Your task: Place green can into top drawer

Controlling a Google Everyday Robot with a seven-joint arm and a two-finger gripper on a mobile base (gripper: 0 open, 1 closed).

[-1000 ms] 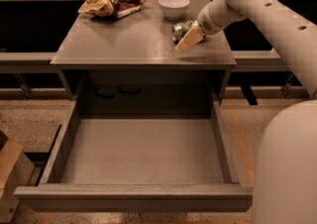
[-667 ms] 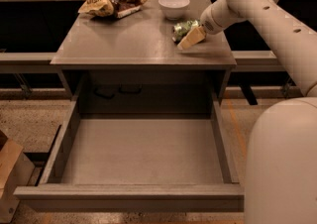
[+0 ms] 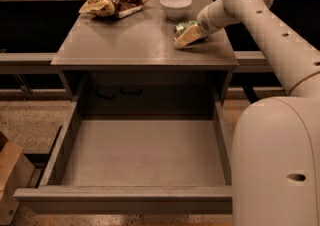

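Observation:
The green can is on the grey table top, at its right side, just in front of the white bowl. My gripper reaches in from the right and is right at the can, covering its near side. The can rests on the table and is not lifted. The top drawer is pulled wide open below the table's front edge, and its floor is bare.
A white bowl stands at the back of the table, just behind the can. A yellow-and-brown snack bag lies at the back left. My arm and body fill the right side. A brown box sits on the floor at the left.
My gripper has stayed at the green can and shifted only slightly left. The drawer, bowl and bag have not moved.

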